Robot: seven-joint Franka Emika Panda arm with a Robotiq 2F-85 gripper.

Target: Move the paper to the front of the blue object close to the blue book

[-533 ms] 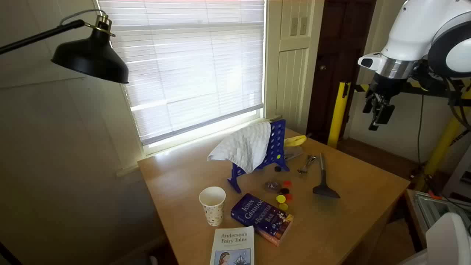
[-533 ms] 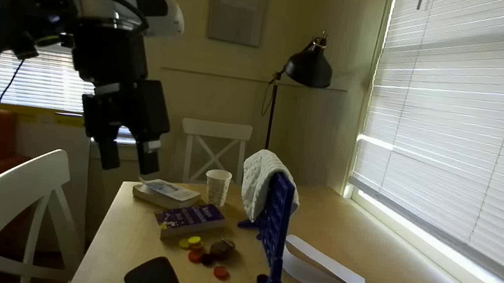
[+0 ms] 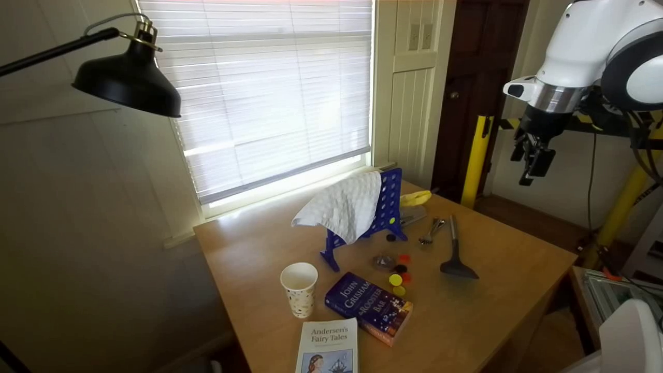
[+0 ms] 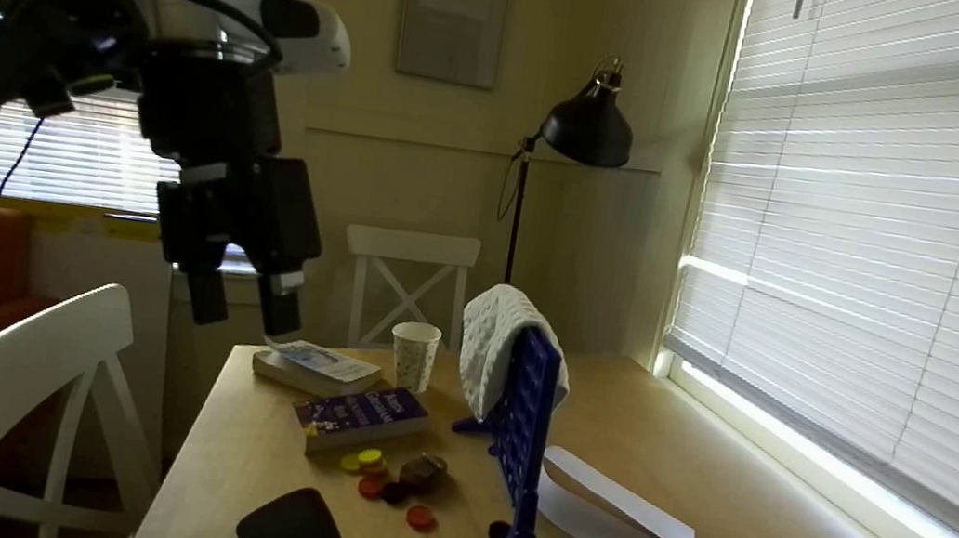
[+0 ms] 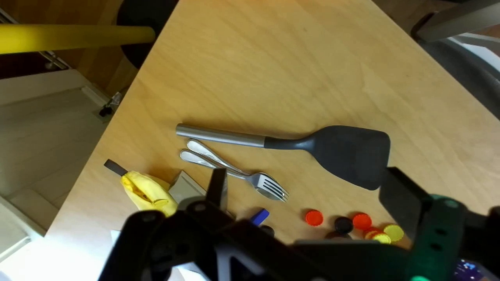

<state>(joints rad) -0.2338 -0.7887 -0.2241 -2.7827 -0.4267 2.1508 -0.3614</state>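
Observation:
The paper, a white quilted, rumpled sheet, hangs draped over the top of the blue object in both exterior views. The blue object is an upright dark blue frame with round holes on feet; it also stands in an exterior view, and one foot shows in the wrist view. The blue book lies flat in front of it, also in an exterior view. A corner shows in the wrist view. My gripper is open and empty, high and away from the paper; its fingers stand apart in the wrist view.
Near the book are a white cup, a white booklet and several coloured discs. A spatula, forks or spoons and a yellow thing lie farther over. White strips lie behind the frame. A chair stands beside the table.
The arm and gripper have shifted only very slightly, a little lower. The paper, the blue object, the book and the other table things have not moved.

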